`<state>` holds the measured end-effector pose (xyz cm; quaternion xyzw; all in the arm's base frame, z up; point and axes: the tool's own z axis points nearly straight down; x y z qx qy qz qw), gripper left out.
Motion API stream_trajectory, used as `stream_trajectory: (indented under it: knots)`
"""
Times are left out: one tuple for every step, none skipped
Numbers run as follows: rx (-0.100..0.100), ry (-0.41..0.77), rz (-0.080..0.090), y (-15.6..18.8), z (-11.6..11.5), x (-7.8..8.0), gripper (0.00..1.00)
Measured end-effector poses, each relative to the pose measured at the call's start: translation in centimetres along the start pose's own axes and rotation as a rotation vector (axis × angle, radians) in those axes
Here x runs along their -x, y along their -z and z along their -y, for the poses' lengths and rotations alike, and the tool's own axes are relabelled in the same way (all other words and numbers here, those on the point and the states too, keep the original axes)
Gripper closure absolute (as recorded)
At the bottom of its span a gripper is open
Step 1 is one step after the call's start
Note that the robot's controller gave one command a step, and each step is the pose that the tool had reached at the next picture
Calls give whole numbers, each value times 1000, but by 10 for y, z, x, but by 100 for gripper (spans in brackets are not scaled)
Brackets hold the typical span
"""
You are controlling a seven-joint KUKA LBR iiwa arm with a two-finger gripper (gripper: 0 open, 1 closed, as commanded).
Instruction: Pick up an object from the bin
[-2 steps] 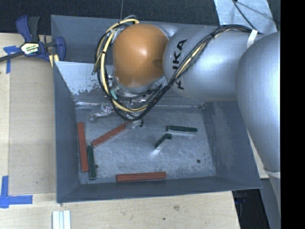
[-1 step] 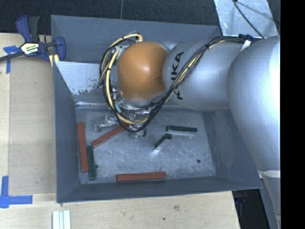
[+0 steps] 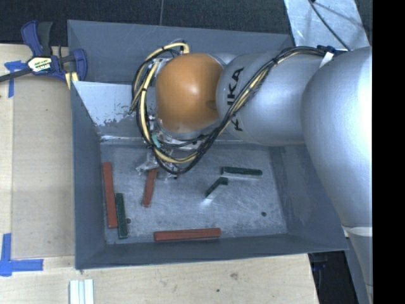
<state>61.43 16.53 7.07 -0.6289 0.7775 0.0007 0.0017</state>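
The stick (image 3: 149, 192), a short, flat, red-brown bar, shows just below the gripper (image 3: 152, 168), nearly lengthwise to the view but leaning slightly, its upper end reaching the gripper, its lower end pointing away.

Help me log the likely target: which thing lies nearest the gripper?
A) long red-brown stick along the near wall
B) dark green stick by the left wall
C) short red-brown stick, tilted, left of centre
C: the short red-brown stick has its upper end right at the gripper.
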Motion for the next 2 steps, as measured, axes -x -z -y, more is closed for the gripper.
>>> stream_trajectory:
  knots:
    - [-8, 166, 2, 113, 11, 6, 100]
    - [-9, 171, 2, 195, 5, -2, 100]
